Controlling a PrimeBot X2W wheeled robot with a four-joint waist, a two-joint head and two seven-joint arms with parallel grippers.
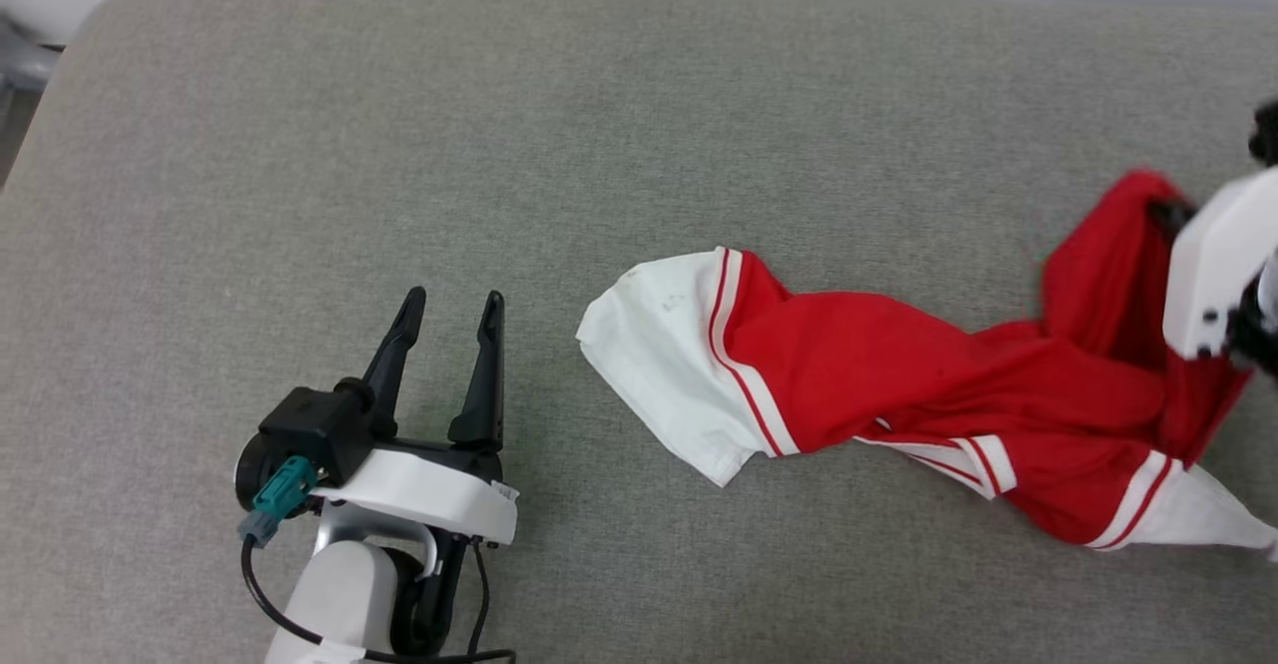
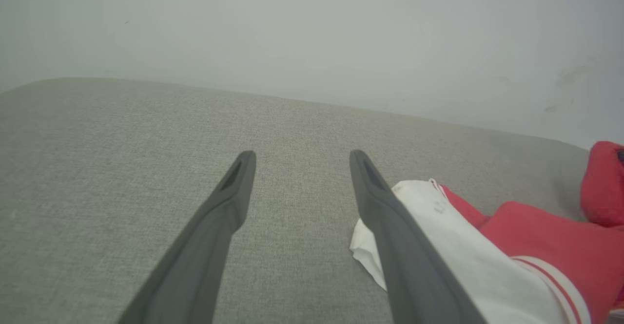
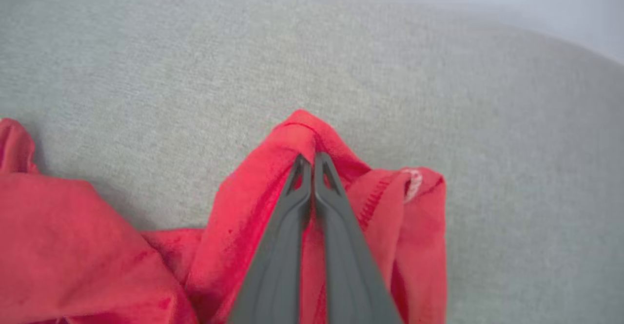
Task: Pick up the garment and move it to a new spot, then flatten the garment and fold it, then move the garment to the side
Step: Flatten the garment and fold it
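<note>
The garment (image 1: 899,364), a red jersey with white sleeves and white stripe trim, lies twisted and stretched across the grey cushion, one white sleeve (image 1: 654,364) spread toward the middle. Its chest letters are hidden. At the far right my right gripper (image 3: 312,161) is shut on a raised red fold (image 3: 304,131) of the garment; its dark fingertips show at the fold, just left of its white wrist housing (image 1: 1213,265), in the head view. My left gripper (image 1: 451,307) rests open at the lower left, apart from the cloth, the white sleeve (image 2: 453,236) just beside its right finger.
The grey fabric cushion (image 1: 499,145) spreads wide on all sides, with bare surface to the left and back. Its rounded far edge meets a pale wall (image 2: 312,31). A dark object (image 1: 20,60) sits beyond the cushion's far left corner.
</note>
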